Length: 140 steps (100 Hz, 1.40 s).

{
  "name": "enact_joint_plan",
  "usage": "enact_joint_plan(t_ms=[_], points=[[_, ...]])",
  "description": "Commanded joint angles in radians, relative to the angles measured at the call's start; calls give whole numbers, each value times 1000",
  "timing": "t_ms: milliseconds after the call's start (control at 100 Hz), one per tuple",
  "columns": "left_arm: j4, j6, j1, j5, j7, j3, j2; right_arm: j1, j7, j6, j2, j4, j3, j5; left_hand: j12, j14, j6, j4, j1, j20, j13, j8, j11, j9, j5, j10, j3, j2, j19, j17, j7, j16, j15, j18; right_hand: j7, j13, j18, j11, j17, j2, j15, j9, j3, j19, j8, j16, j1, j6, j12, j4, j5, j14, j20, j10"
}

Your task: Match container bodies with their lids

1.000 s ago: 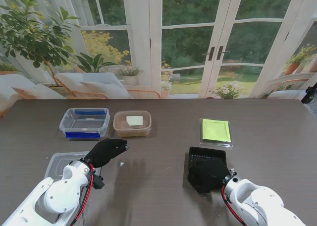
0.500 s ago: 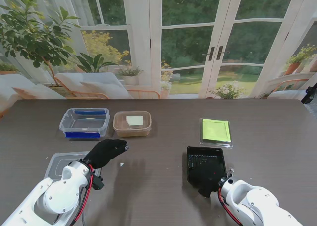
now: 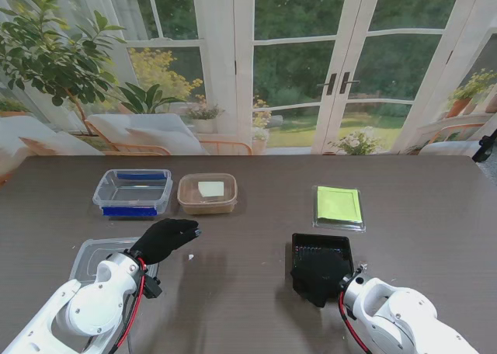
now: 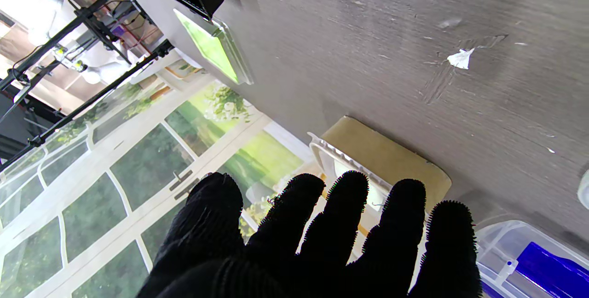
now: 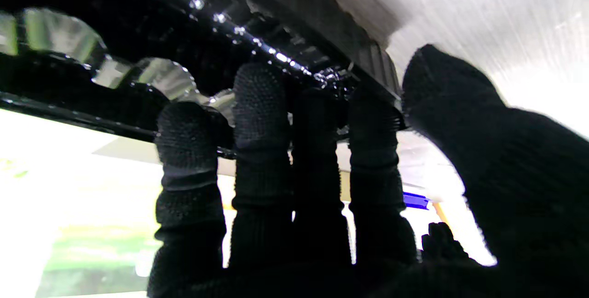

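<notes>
A black container (image 3: 321,251) (image 5: 184,36) lies right of the table's middle, and my right hand (image 3: 320,282) (image 5: 322,197) is shut on its near edge: the fingers (image 5: 260,105) hook over the rim with the thumb beside the wall. My left hand (image 3: 167,237) (image 4: 322,243) hovers open with its fingers spread, holding nothing. It is just past a clear lid (image 3: 97,255) that lies flat on the table. Farther from me stand a clear container with blue ends (image 3: 133,191) (image 4: 543,261) and a beige container (image 3: 207,192) (image 4: 386,155). A green-topped clear box (image 3: 339,206) (image 4: 209,45) sits beyond the black container.
A small white paper scrap (image 3: 190,256) (image 4: 460,58) lies on the dark wood table (image 3: 256,307) near my left hand. Glass doors and plants stand behind the far edge of the table.
My right hand has shifted a little to the left and the black container has slid with it. The left hand has not moved.
</notes>
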Motion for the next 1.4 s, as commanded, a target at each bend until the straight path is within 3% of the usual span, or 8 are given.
enact_joint_plan(t_ms=[0, 370, 470, 550, 820, 900, 970, 1390], points=[[-10, 5, 6, -4, -21, -2, -1, 3, 19, -5, -5, -19, -11, 3, -10, 1, 2, 11, -3, 18, 2, 7, -5, -18, 5, 7, -15, 48, -32, 1, -1, 6, 12, -16, 25, 31, -9, -10, -197, -38, 12, 27, 91, 39, -6, 12, 30, -17, 16, -28, 21, -4, -16, 2], [-20, 11, 19, -3, -18, -8, -2, 23, 56, 17, -4, -29, -42, 9, -10, 1, 3, 11, -3, 18, 3, 7, -6, -18, 5, 9, -15, 49, -32, 0, -1, 6, 11, -15, -33, 9, -5, -8, -218, -42, 24, -31, 81, 42, 14, 25, -28, 6, -4, -30, -7, -3, -18, 10], [-22, 14, 20, -3, -20, -9, -1, 14, 82, 19, -2, -37, -27, 3, -10, -1, 3, 11, -3, 18, 3, 7, -6, -18, 5, 10, -15, 49, -32, 1, -1, 6, 11, -16, -149, -25, -1, -3, -246, -1, 34, -85, 75, 37, 88, 28, -110, 47, -18, 51, -15, 4, -7, 22], [-22, 14, 19, -5, -23, -8, -1, 9, 101, 18, 0, -40, -18, -1, -10, 0, 2, 11, -3, 18, 1, 7, -6, -18, 6, 9, -15, 49, -32, 0, -1, 6, 10, -16, -242, -52, 0, -4, -264, 29, 38, -119, 61, 29, 234, 25, -155, 66, -26, 169, -26, 9, 6, 25], [-19, 8, 19, -5, -23, -10, -1, 16, 87, 17, 4, -21, -34, -31, -9, -1, 3, 11, -2, 19, 4, 7, -5, -16, 7, 8, -15, 49, -31, 2, -1, 6, 12, -16, -238, -51, 2, 10, -257, -1, 60, -125, 72, 34, 256, 31, -134, 69, -23, 175, -32, 4, 13, 27], [-18, 9, 20, -6, -23, -10, -1, 25, 64, 22, 4, -7, -48, -32, -9, 0, 2, 11, -3, 19, 4, 8, -4, -14, 7, 8, -15, 50, -31, 1, 0, 6, 11, -16, -123, -9, 5, 15, -221, -56, 73, -64, 85, 50, 94, 26, -64, 40, -29, 18, -10, -3, 8, 23], [-18, 9, 19, -6, -23, -9, -1, 34, 36, 24, 3, 7, -61, -32, -9, 0, 5, 11, -3, 19, 3, 8, -5, -14, 8, 11, -15, 50, -31, 2, 0, 6, 11, -16, -39, 40, 9, 8, -179, -97, 74, 5, 87, 66, 29, 24, -13, 10, -34, -37, 17, -8, 3, 19], [-21, 10, 25, -3, -19, -14, -1, 77, -27, 21, 3, 53, -113, -30, -8, 0, 5, 11, -2, 19, 7, 8, -4, -10, 9, 10, -15, 50, -31, 3, 0, 6, 12, -15, 77, 224, 8, -40, -25, -120, 100, 214, 140, 106, 14, 54, 87, -67, 29, -35, 148, -27, -26, 7]])
